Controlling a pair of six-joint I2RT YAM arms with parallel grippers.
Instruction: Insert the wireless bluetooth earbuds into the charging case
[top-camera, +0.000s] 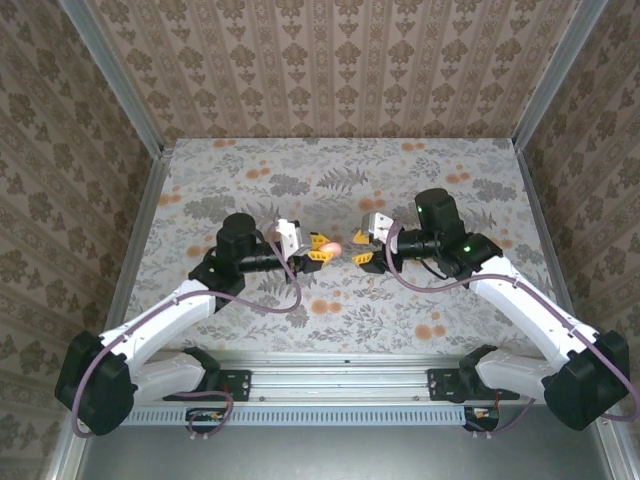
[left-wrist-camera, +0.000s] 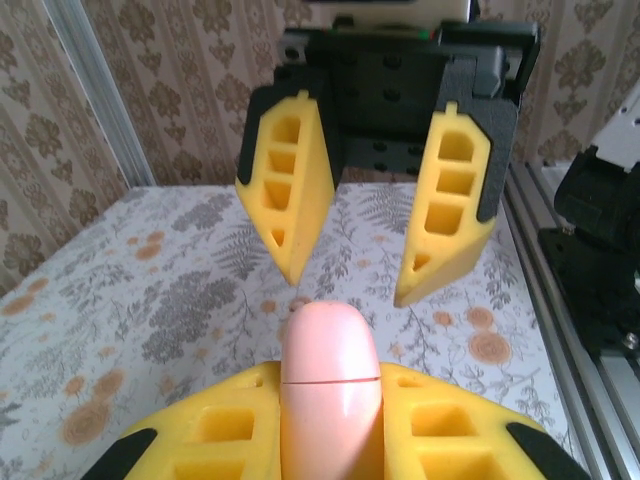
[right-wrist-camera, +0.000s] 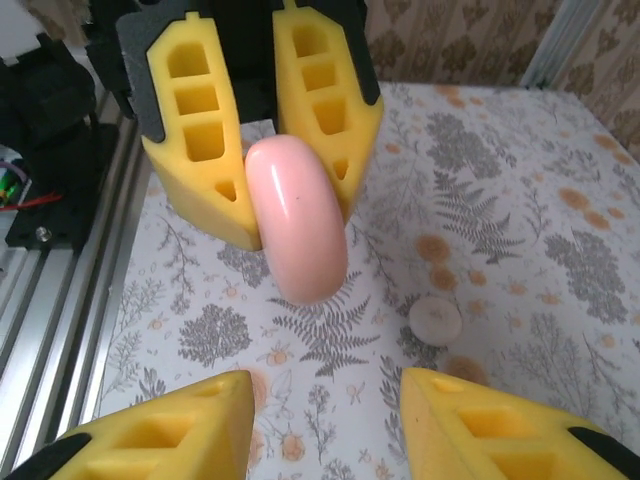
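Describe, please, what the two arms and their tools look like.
The left arm and right arm have white links, black joints and a purplish cable each; a green light glows on the right one. The left tool and right tool carry yellow wedge-shaped fingers with rectangular cut-outs on black mounts.

Two grippers are counted: one left gripper (top-camera: 318, 251) and one right gripper (top-camera: 360, 249). There is one pink charging case (top-camera: 332, 247). One small pale disc (right-wrist-camera: 435, 322) lies at the case's four o'clock in the right wrist view.

Open gap separates charging case (left-wrist-camera: 330, 370) from right pincer (left-wrist-camera: 350, 285).
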